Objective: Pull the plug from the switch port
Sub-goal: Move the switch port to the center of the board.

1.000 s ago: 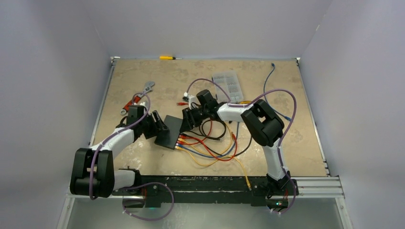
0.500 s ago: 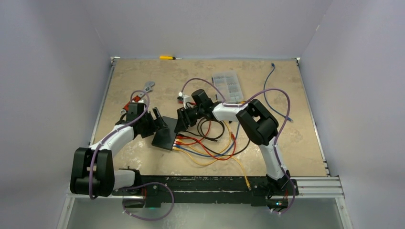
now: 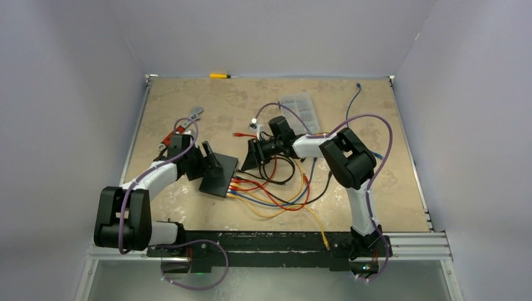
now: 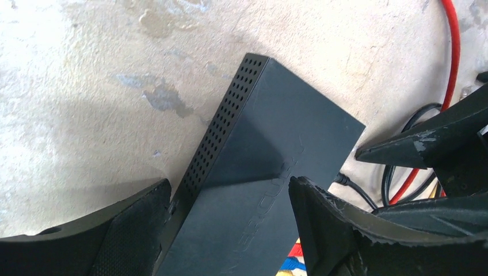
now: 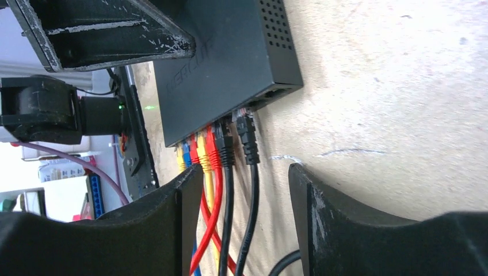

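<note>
The switch [image 3: 219, 176] is a flat black box lying at mid-table; the left wrist view shows its perforated side and top [image 4: 270, 167]. My left gripper [image 3: 211, 160] [image 4: 230, 187] stands open, its fingers straddling the switch's far end without closing on it. Several plugs, yellow, blue, red and black, sit in a row along the port edge [image 5: 216, 146]. The outermost black plug [image 5: 247, 135] lies by the corner port; whether it is seated I cannot tell. My right gripper [image 3: 256, 155] [image 5: 244, 175] is open, with the black and red cables running between its fingers.
A tangle of red, yellow, blue and black cables [image 3: 276, 194] spreads to the right of the switch. A clear organiser box [image 3: 298, 108] lies behind the right arm. A wrench [image 3: 191, 118] and a yellow screwdriver [image 3: 219, 75] lie at the back left; a loose blue cable [image 3: 353, 100] lies at the back right.
My left gripper has opened and let the switch's end settle. My right gripper first pushed left toward the switch, then drew back to the right and opened slightly.
</note>
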Controlling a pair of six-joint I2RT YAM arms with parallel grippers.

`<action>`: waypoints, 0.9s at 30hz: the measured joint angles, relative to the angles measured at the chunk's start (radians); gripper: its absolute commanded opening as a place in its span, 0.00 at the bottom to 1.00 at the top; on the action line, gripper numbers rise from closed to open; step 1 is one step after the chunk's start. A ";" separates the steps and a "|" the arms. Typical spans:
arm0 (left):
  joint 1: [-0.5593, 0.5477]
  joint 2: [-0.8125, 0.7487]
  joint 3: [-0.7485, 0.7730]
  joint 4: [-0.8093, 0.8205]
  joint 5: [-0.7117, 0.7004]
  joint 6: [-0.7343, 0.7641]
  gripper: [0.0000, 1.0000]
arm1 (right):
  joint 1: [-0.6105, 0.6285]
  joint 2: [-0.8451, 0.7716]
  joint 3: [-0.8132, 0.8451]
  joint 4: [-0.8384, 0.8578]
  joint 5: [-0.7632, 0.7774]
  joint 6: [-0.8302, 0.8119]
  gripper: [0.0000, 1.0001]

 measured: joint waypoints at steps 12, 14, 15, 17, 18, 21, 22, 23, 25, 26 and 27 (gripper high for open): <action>0.000 0.042 0.010 0.053 0.025 0.008 0.68 | -0.010 0.056 0.032 0.037 -0.051 0.047 0.50; 0.000 0.042 0.010 0.053 0.025 0.013 0.67 | -0.009 0.073 0.051 0.042 -0.058 0.056 0.49; 0.000 0.042 0.010 0.053 0.025 0.014 0.67 | -0.008 0.084 0.061 0.045 -0.064 0.061 0.49; 0.000 0.043 0.010 0.054 0.025 0.014 0.67 | -0.006 0.103 0.082 0.052 -0.074 0.069 0.48; 0.000 0.042 0.010 0.054 0.025 0.014 0.67 | -0.004 0.109 0.090 0.055 -0.076 0.072 0.48; 0.000 0.044 0.010 0.058 0.025 0.014 0.67 | 0.003 0.122 0.109 0.059 -0.076 0.079 0.44; 0.000 0.045 0.010 0.060 0.025 0.014 0.67 | 0.005 0.124 0.111 0.059 -0.074 0.080 0.42; 0.000 0.047 0.010 0.063 0.025 0.014 0.67 | 0.007 0.126 0.111 0.060 -0.073 0.080 0.41; 0.000 0.049 0.010 0.068 0.025 0.014 0.67 | 0.008 0.134 0.113 0.063 -0.075 0.085 0.40; 0.000 0.050 0.010 0.070 0.026 0.014 0.67 | 0.009 0.136 0.115 0.065 -0.076 0.089 0.39; 0.000 0.051 0.010 0.072 0.026 0.014 0.67 | 0.009 0.137 0.115 0.066 -0.076 0.091 0.40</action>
